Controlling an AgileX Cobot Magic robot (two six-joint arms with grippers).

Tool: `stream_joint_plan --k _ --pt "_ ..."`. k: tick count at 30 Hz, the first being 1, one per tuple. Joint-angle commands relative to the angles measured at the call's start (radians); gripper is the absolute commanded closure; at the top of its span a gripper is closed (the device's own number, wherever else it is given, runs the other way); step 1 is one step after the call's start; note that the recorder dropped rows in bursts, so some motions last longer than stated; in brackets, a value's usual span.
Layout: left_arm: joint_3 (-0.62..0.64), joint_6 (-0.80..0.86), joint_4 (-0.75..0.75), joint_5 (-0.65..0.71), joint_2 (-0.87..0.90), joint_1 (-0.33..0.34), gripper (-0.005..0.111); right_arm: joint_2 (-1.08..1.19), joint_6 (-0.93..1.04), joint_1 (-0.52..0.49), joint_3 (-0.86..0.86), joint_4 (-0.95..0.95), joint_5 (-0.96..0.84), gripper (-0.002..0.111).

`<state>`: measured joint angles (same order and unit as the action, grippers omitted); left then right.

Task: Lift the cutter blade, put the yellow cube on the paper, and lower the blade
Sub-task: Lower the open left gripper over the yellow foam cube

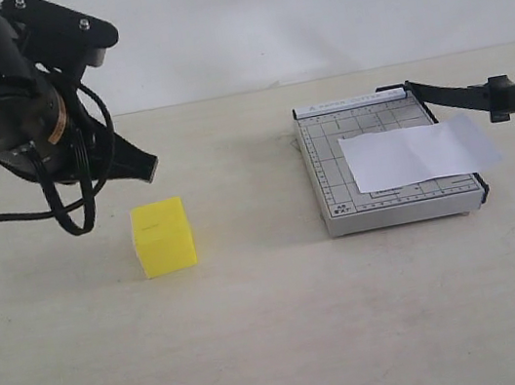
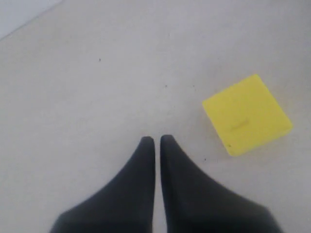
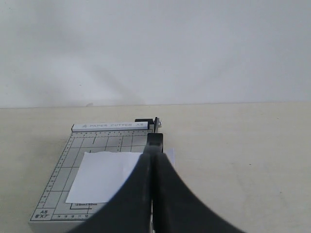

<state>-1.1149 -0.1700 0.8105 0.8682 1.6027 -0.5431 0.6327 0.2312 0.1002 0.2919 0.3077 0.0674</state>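
Left gripper (image 2: 157, 141) was clenched, empty, near the bright yellow solid cube (image 2: 247, 114); right gripper (image 3: 154, 141) likewise clenched. Left jaws needed opening fully, aligned squarely with cube faces.

Ext wide, L-wrist over yellow cube (image 2: 246, 115), R-wrist low

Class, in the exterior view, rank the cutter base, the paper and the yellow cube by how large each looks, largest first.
1. the cutter base
2. the paper, overhanging the base's right edge
3. the yellow cube, clearly the smallest
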Motion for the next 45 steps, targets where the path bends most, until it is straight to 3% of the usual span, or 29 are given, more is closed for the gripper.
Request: stream_joint_plan --k 1,3,8,11,25,29,32,35,39,45 --pt "0.036 -0.012 -0.057 -0.020 -0.003 0.002 0.093 -0.004 0.007 0.002 -0.004 -0.002 0.004 0.108" --pt "0.039 -0.037 -0.090 -0.059 -0.003 0.002 0.083 -0.004 0.007 0.002 -0.004 -0.002 0.004 0.108" --pt "0.039 -0.078 -0.116 -0.106 -0.003 0.002 0.045 -0.004 0.007 0.002 -0.004 -0.002 0.004 0.108" --pt "0.039 -0.099 -0.116 -0.109 -0.003 0.002 0.036 -0.004 0.007 0.002 -0.004 -0.002 0.004 0.108" --pt "0.039 -0.099 -0.203 -0.145 -0.003 0.000 0.036 -0.004 0.007 0.002 -0.004 -0.002 0.004 0.108" --pt "0.039 -0.244 -0.201 -0.240 0.000 0.000 0.036 -0.004 0.007 0.002 -0.004 -0.002 0.004 0.108" --pt "0.039 -0.249 -0.189 -0.228 0.031 0.003 0.036 -0.004 0.007 0.002 -0.004 -0.002 0.004 0.108" --pt "0.039 -0.263 -0.127 -0.218 0.080 0.003 0.025 -0.004 0.007 0.002 -0.004 -0.002 0.004 0.108" --pt "0.039 -0.289 -0.070 -0.218 0.108 0.003 0.023 -0.004 0.007 0.002 -0.004 -0.002 0.004 0.108" --pt "0.039 -0.503 -0.047 -0.235 0.114 0.006 0.023 -0.004 0.007 0.002 -0.004 -0.002 0.004 0.108"
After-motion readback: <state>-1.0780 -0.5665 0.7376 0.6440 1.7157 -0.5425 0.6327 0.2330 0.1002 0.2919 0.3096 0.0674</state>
